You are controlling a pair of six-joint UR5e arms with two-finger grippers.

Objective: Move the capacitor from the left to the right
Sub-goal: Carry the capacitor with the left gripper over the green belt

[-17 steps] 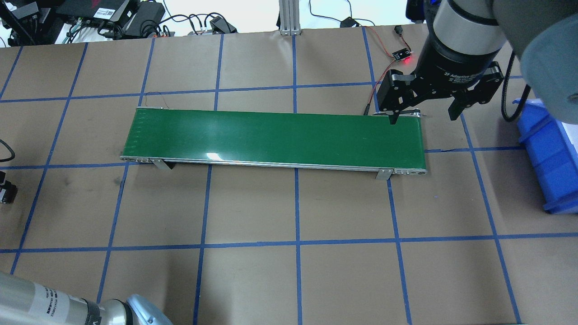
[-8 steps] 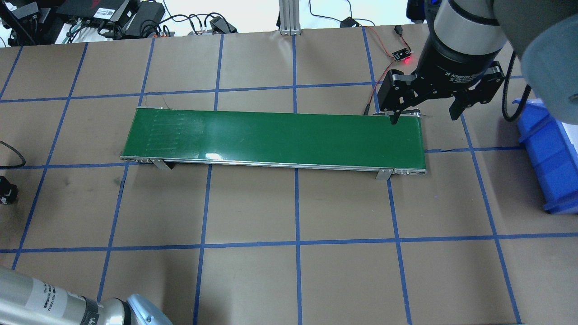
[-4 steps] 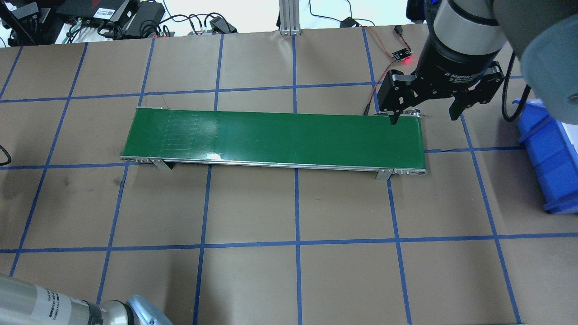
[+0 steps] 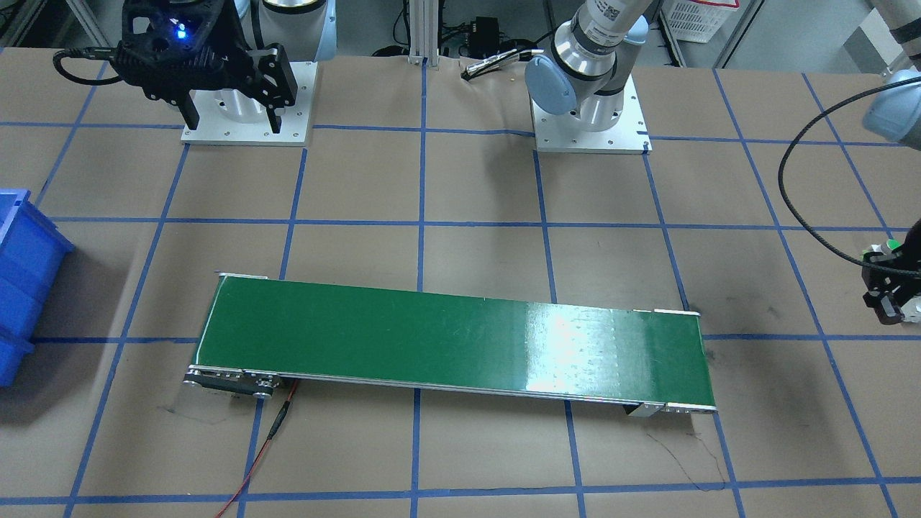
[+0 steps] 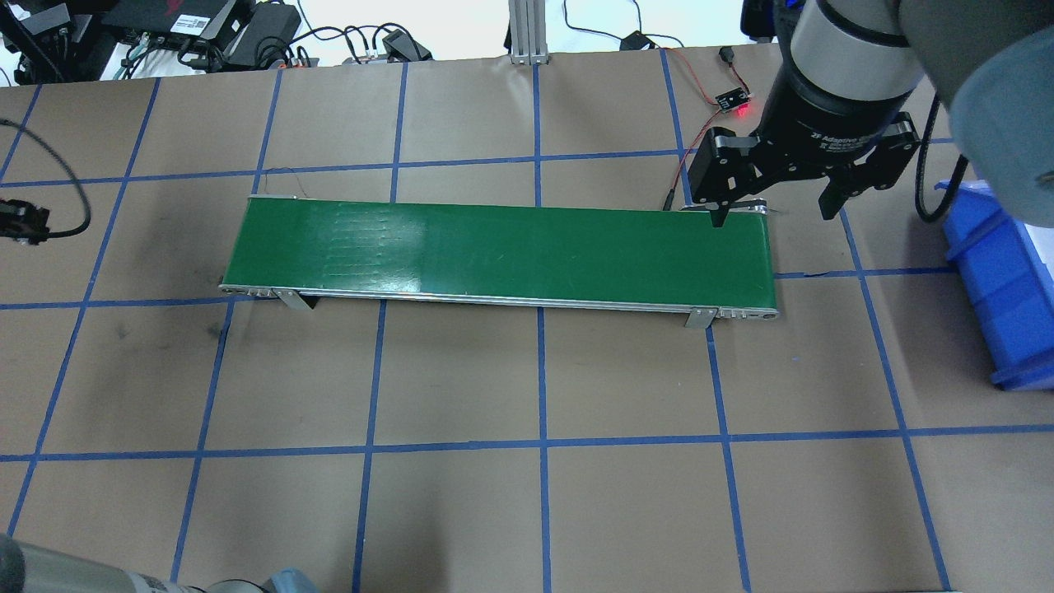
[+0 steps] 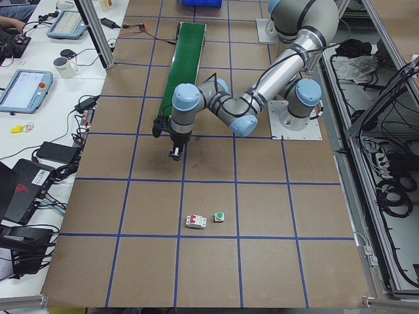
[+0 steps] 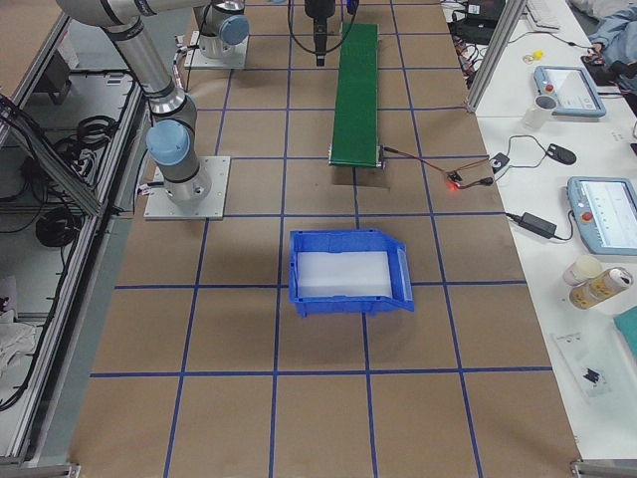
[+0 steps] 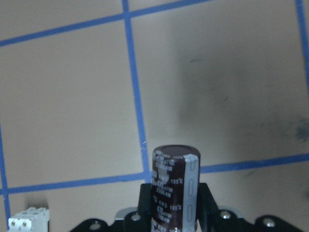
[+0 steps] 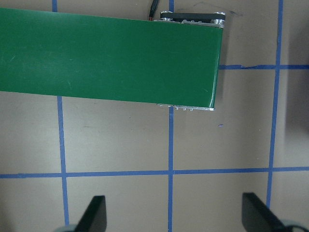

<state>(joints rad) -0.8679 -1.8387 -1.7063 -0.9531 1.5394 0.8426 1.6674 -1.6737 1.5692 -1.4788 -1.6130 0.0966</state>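
One capacitor [image 8: 175, 189], one conveyor [image 5: 510, 247], one blue bin [image 7: 350, 304], one green-capped part [image 6: 219, 216] and one pale boxy part [image 6: 196, 222].

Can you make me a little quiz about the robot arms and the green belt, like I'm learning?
1. True or false: the right gripper has its jaws shut.
2. What is clamped in the left gripper? A) the capacitor B) a green button C) nothing
3. Fill in: the bin past the conveyor belt end is ___ in colour.
Key: 1 false, they stand wide apart. 2 A. 3 blue.
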